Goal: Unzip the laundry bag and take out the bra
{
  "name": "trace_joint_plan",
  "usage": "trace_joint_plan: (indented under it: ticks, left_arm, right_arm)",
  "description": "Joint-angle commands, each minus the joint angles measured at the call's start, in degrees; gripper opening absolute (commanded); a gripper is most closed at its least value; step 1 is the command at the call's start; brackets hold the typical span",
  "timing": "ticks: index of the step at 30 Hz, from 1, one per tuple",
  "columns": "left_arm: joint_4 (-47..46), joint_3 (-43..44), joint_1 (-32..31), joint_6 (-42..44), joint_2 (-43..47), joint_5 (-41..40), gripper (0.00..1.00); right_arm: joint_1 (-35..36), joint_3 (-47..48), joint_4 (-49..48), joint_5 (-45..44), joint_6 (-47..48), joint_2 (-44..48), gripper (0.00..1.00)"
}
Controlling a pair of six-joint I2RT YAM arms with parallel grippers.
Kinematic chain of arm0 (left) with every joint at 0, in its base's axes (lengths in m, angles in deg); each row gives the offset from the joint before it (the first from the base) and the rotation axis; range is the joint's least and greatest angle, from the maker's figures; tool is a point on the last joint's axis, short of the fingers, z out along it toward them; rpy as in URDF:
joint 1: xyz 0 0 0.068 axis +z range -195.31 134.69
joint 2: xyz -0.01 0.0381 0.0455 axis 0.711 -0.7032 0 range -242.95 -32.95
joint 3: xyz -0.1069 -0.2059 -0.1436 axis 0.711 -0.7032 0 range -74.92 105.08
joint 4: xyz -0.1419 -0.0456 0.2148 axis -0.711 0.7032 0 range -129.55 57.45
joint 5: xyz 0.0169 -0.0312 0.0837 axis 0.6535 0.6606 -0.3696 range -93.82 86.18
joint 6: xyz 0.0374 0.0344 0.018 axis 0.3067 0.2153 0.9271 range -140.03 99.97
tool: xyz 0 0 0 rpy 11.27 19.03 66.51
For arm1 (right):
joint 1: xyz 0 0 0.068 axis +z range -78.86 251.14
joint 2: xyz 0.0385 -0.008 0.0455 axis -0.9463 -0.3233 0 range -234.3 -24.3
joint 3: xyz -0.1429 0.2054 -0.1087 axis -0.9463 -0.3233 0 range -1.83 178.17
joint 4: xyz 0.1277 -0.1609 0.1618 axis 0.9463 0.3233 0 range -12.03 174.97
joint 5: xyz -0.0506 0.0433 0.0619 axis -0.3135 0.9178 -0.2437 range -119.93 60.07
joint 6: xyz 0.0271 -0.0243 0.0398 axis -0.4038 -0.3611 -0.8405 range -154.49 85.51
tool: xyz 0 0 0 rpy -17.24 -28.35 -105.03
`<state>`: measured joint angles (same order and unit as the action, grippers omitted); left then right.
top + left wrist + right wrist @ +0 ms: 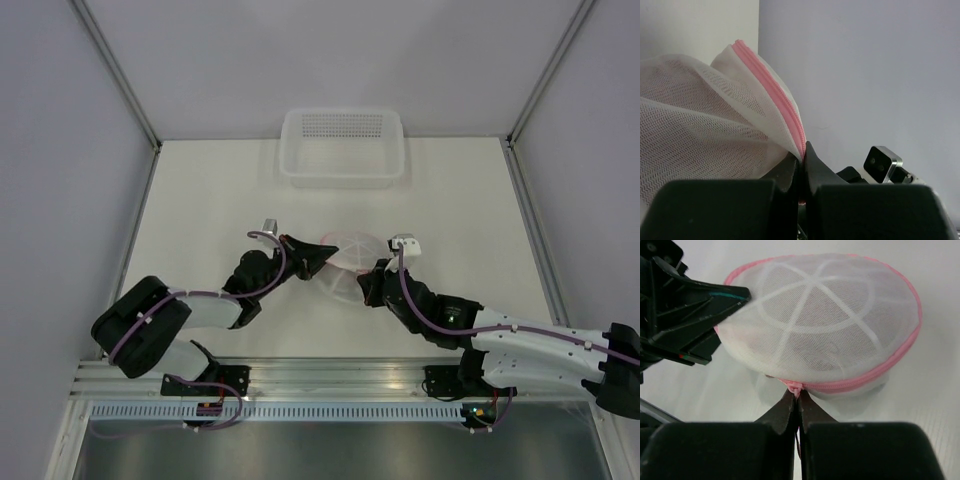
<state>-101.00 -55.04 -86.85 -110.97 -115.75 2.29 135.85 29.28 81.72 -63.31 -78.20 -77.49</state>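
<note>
The laundry bag (pixel 350 258) is a small dome of white mesh with pink zipper trim, held up above mid-table between both arms. My left gripper (pixel 322 252) is shut on the bag's pink-trimmed left edge (pixel 790 117). My right gripper (pixel 366 285) is shut on the pink zipper pull (pixel 797 388) at the bag's near side (pixel 830 315). The zipper line (pixel 865 377) looks closed along the near rim. The left gripper's fingers (pixel 695 310) show at the bag's left in the right wrist view. The bra inside cannot be made out.
A clear rectangular plastic basket (pixel 342 148) stands at the back middle of the table. Grey walls enclose the table at left, right and back. A metal rail (pixel 330 378) runs along the near edge by the arm bases.
</note>
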Motion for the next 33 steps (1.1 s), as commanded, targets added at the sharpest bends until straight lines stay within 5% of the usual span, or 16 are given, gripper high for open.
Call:
trace_joint_plan:
  ticks: [1,15,23,29,30,31,33]
  left_arm:
    - [1.1,-1.6,5.6,4.9,2.7,5.1,0.02]
    - [14.0,3.3,21.1,18.1,4.4,28.3,0.02]
    - [22.9,16.1,25.6,29.7,-2.7,42.7,0.02]
    - [7.6,20.5,25.5,21.1,-11.6,50.1,0.03]
    - [4.7,20.1,25.5,19.0,-13.6,50.7,0.12]
    - [-2.4,19.5,25.5,16.7,-14.1,50.7,0.36]
    - [-5.9,16.5,25.5,11.8,-14.5,49.4,0.60]
  right_arm:
    - [-0.5,3.8,16.3,-4.7,0.1,-1.6,0.00]
    - [-0.5,9.7,30.3,-6.7,-1.8,-9.0,0.00]
    - [-0.5,10.5,33.1,-6.5,0.2,-9.4,0.00]
    - [-0.5,9.1,28.3,-3.2,3.6,-6.7,0.00]
    - [-0.5,9.0,27.5,-2.7,3.7,-6.5,0.00]
    - [-0.5,8.9,27.1,-2.6,3.8,-6.5,0.01]
    - [-0.5,9.0,25.9,-1.9,4.5,-6.9,0.00]
